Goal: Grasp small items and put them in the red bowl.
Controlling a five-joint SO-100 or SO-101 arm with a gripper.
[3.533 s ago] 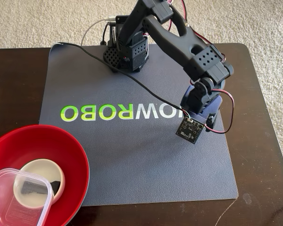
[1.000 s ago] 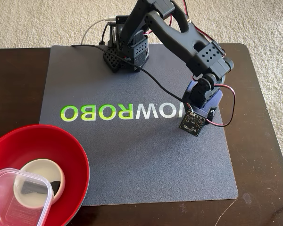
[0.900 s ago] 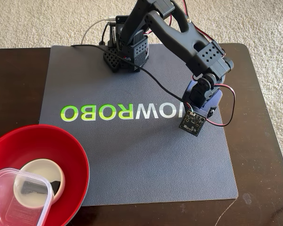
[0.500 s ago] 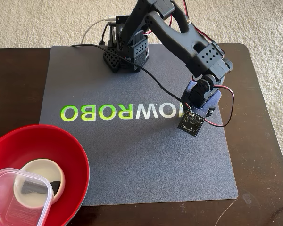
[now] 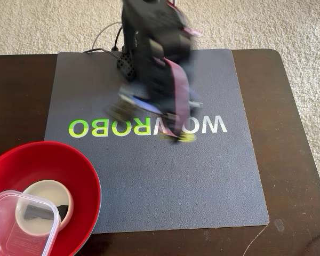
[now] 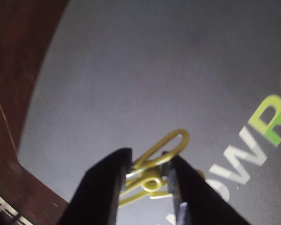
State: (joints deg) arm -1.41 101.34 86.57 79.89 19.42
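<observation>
a: what's left outside the red bowl (image 5: 69, 160)?

b: only the yellow-green wire clip (image 6: 154, 176), as far as i can see. in the fixed view it's a yellow smudge under the blurred arm, over the grey mat (image 5: 149, 181) near the printed letters. the small white bowl (image 5: 53, 194), the clear tub (image 5: 10, 224) and the black clip (image 5: 34, 213) already sit inside the red bowl at the lower left corner.

a: how would you expect the wire clip to handle?

b: light and stiff, i'd guess, with thin smooth wire-like loops (slippery ones, probably). it could twist or pop out if pinched off centre. the middle, where the loops overlap, looks the safest place to hold.

a: and the gripper (image 6: 150, 173)?

b: in the wrist view the two dark jaws are nearly closed, with only a narrow gap, and the wire clip fills it. they pinch it around the middle, the looped end poking out beyond the tips. whether it's lifted off the mat or resting on it, i can't tell.

a: what's the risk?

b: the bowl is well apart from it, so a fast swing could shake loose such a thin thing.
</observation>
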